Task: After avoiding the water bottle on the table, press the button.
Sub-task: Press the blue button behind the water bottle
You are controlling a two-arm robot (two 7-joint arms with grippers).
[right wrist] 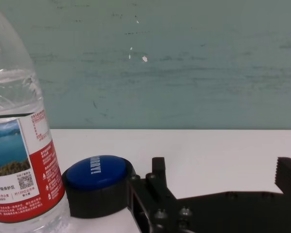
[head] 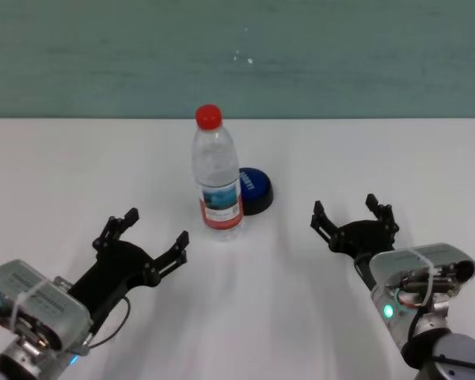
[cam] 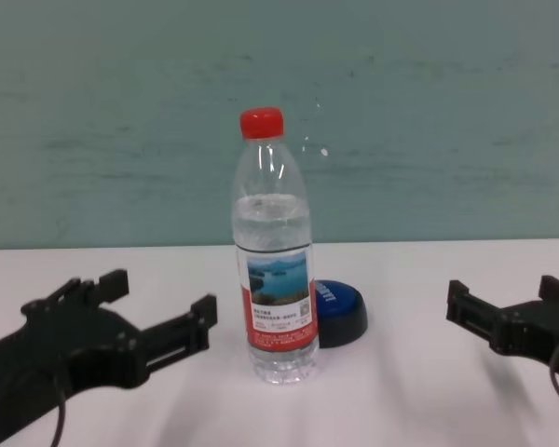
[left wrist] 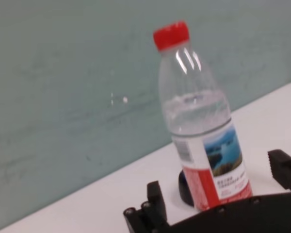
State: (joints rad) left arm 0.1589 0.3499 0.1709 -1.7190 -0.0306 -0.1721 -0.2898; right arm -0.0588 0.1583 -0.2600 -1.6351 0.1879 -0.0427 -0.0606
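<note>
There's the button (head: 254, 188), blue dome on a black base, sitting on the table (head: 55, 174) tucked right behind the water bottle (head: 218, 176) and a touch toward my right; from my head the bottle covers its left edge, and from my chest it's the same story, only the right half of the dome peeks out past the label. My right wrist gets the clean look: the whole blue top with white lettering, the black base close against the bottle's foot; whether they touch, I can't tell. My left wrist barely gets it, just a dark sliver behind the bottle's red-and-white label. The bottle stands upright, red cap on, clear water up to roughly the shoulder, air above that under the cap. My right gripper (head: 354, 220) hovers low over the table to the right of the button, fingers spread apart, holding nothing. My left gripper (head: 144, 236) sits on the near left side of the bottle, fingers wide apart too, nothing between them. Behind it all, a teal wall (head: 364, 55), best seen from both wrists
</note>
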